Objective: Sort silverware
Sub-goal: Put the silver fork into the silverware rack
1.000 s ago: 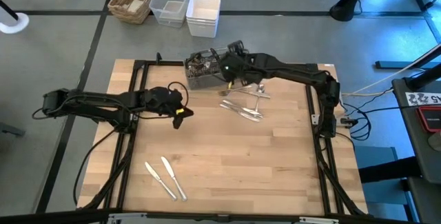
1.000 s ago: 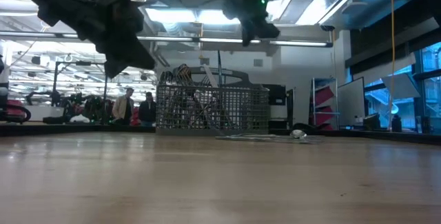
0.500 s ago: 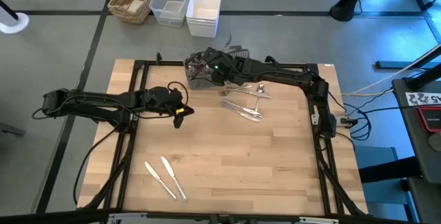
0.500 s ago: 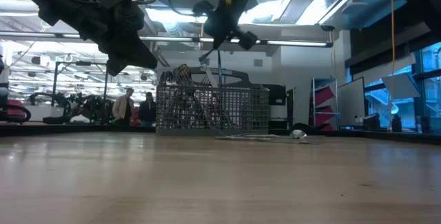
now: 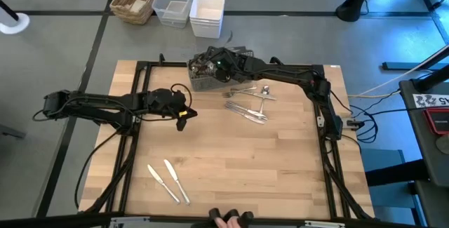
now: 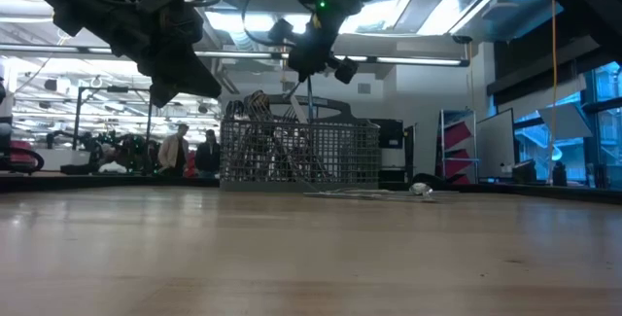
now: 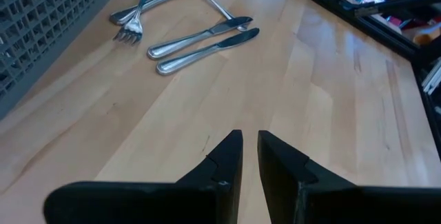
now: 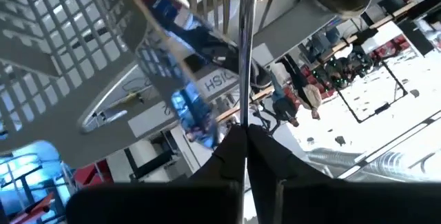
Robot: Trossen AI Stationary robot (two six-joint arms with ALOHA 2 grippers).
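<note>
A grey mesh caddy [image 5: 205,74] stands at the table's far middle with several pieces of silverware upright in it [image 6: 262,112]. My right gripper [image 6: 311,61] hovers over the caddy, shut on one thin piece of silverware [image 6: 309,97]; I cannot tell which kind it is. Several forks, knives and a spoon lie flat on the table right of the caddy [image 5: 247,107]. Two knives [image 5: 168,181] lie near the front left. My left gripper [image 7: 249,141] hangs above the table left of centre, shut but for a narrow slit, holding nothing. My right gripper pinches the piece's thin shaft [image 8: 242,110] between its two fingertips [image 8: 231,141]. The fingers come from above at a slant. The piece hangs about upright below them, and its lower end reaches down among the pieces in the caddy [image 6: 311,122].
Beyond the table's far edge stand a wicker basket [image 5: 135,0], a clear tub [image 5: 173,2] and a white tub [image 5: 206,14]. The black frame rails [image 5: 133,116] run along both sides. Bare wood [image 5: 245,165] fills the table's middle and near right. People stand in the room behind [image 6: 175,151].
My right gripper has gone toward the table's left above the caddy, sinking a little and rolling about its own axis. The thin piece now hangs from it into the caddy.
</note>
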